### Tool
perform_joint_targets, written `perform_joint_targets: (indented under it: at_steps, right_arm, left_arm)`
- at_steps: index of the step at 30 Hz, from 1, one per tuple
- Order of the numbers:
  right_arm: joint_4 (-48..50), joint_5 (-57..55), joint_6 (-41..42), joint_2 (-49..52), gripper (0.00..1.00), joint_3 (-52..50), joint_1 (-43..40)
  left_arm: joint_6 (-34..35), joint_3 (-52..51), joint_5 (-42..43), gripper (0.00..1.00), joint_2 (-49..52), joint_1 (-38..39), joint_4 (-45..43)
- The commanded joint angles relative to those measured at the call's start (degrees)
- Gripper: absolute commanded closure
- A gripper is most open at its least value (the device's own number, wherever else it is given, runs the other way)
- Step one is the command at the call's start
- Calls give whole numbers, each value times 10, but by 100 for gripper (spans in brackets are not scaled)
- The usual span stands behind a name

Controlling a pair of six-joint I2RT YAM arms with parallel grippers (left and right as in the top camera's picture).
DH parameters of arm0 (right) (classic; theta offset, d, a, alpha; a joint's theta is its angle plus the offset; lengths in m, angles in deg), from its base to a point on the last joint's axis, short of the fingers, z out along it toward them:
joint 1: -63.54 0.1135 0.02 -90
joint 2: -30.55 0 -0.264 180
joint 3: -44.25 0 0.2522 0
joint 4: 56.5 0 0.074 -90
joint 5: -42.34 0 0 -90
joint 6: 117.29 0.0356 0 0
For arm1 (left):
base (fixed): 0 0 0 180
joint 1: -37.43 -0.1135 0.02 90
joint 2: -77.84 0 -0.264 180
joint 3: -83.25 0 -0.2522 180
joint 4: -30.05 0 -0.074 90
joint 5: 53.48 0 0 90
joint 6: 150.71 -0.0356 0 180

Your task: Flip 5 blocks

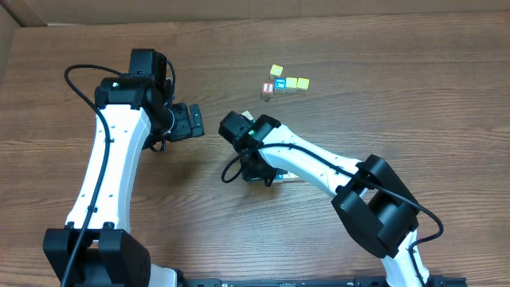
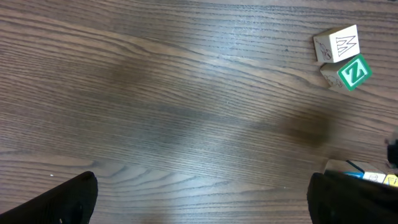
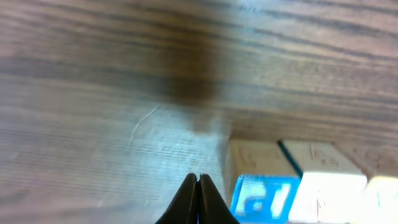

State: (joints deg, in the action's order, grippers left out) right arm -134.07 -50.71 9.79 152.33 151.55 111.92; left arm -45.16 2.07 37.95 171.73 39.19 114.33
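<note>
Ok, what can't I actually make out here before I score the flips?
Overhead: the blocks beside the right arm are mostly hidden under it; only a pale sliver shows.
Overhead: the far cube cluster is too small to read letters.
Left wrist: a block at bottom right is cut off by one of the left fingers and the frame edge.
Right wrist: the blue-faced block is blurred and cropped by the bottom edge.

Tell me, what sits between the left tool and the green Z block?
Nothing: the left wrist view shows only bare tabletop between the left tool and the green Z block.
</note>
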Motion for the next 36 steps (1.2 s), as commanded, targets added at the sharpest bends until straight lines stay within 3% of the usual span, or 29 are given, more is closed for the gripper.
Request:
perform_joint_targets:
  at_steps: [1, 12, 27, 36]
  right_arm:
    - [-27, 39, -17, -25, 96, 40, -1]
    - [-140, 47, 1, -58, 96, 34, 0]
    - [-67, 41, 22, -58, 96, -43, 8]
    - [-74, 2, 52, -58, 96, -43, 13]
  left_arm:
    - [8, 12, -4, 0, 5, -2, -1]
    - [8, 12, -4, 0, 5, -2, -1]
    - [8, 12, -4, 0, 5, -2, -1]
    - [8, 12, -4, 0, 5, -2, -1]
